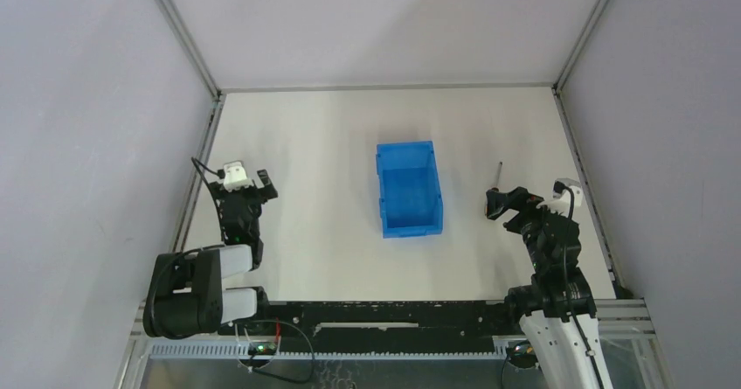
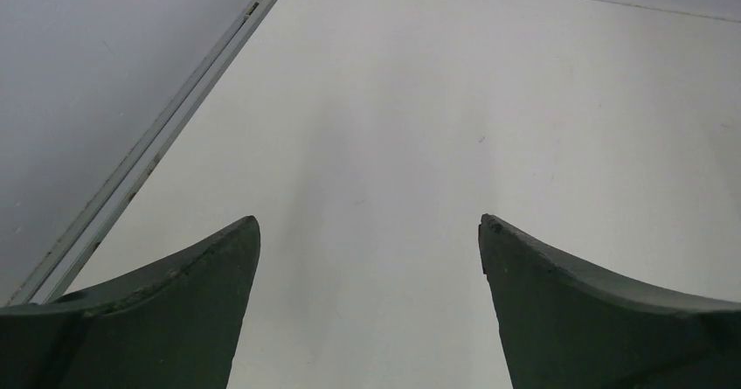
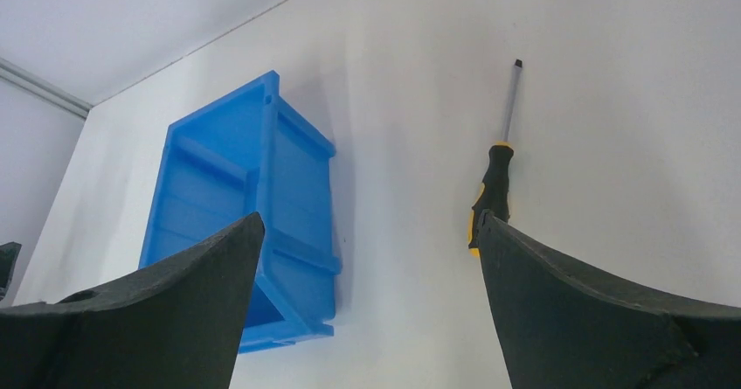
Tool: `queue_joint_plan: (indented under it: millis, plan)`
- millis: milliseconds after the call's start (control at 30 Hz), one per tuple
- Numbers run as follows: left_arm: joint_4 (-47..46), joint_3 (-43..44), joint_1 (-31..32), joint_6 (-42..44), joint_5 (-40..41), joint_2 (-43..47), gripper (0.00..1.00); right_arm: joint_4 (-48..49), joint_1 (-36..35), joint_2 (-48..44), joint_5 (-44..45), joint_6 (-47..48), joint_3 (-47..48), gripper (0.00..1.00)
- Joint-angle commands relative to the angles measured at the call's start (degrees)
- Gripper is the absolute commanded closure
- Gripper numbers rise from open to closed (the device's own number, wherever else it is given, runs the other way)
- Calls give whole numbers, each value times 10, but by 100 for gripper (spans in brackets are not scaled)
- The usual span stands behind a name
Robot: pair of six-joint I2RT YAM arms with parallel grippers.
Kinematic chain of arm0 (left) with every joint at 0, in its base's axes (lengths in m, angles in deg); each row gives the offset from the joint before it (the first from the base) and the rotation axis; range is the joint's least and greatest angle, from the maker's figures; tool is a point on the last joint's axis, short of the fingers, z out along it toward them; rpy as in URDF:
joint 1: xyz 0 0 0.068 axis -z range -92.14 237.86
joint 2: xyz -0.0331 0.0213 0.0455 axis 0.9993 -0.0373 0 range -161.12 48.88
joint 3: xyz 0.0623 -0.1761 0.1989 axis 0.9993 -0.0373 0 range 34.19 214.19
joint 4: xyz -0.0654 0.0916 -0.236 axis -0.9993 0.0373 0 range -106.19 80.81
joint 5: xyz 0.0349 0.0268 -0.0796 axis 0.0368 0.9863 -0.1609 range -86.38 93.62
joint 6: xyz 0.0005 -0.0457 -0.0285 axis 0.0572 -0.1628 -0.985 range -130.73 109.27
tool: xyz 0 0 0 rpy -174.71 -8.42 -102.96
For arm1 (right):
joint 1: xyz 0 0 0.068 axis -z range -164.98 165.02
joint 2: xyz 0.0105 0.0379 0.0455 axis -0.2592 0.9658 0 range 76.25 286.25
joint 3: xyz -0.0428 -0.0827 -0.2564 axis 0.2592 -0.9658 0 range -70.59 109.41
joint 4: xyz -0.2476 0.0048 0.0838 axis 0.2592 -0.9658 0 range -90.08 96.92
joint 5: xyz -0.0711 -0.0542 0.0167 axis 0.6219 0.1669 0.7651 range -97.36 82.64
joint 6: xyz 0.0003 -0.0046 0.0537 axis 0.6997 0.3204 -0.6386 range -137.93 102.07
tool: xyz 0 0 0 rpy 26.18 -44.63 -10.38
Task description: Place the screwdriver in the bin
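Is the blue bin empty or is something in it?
Empty. The top view shows only bare blue floor inside the bin, and the screwdriver lies outside on the table, to its right.

Place: I'm running a robot test cell in a lab, not a home or shop.
Walls: plain grey panels (image 1: 79, 100) box me in at the left, right and top of the frame.
Frame: aluminium rails (image 1: 179, 31) edge those panels.
Counter: a bare white counter (image 1: 306, 135) fills the centre of the frame.
Bottom edge: my left arm (image 1: 205, 288) and right arm (image 1: 550, 258) sit by a black rail (image 1: 454, 310) with loose wires (image 1: 311, 354).
Props: a blue plastic storage bin (image 1: 408, 188) sits mid-frame.
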Motion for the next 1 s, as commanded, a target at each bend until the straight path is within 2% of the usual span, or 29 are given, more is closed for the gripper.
queue_joint_plan:
  millis: [0,167,267,367,500,633,700,767,867,967]
  plan:
    - [-14,20,3,10,4,6,0,11,-2,-5,11,-10,2,1]
    - [-14,20,3,10,4,6,0,54,-1,5,-22,42,44,2]
    - [-14,20,3,10,4,6,0,64,-2,58,-19,63,111,3]
    - [-14,20,3,10,5,6,0,5,-2,168,27,75,223,4]
    - [-14,20,3,10,4,7,0,-121,2,380,72,96,412,4]
    - [-14,20,3,10,4,6,0,-257,48,556,33,101,554,3]
    - [-14,20,3,10,4,7,0,-270,88,659,-32,108,574,7]
    - [-14,20,3,10,4,7,0,-272,90,725,-56,115,574,10]
    - [-14,20,3,10,4,7,0,-275,90,835,-65,121,569,19]
    - [-14,20,3,10,4,6,0,-245,90,891,-57,121,539,23]
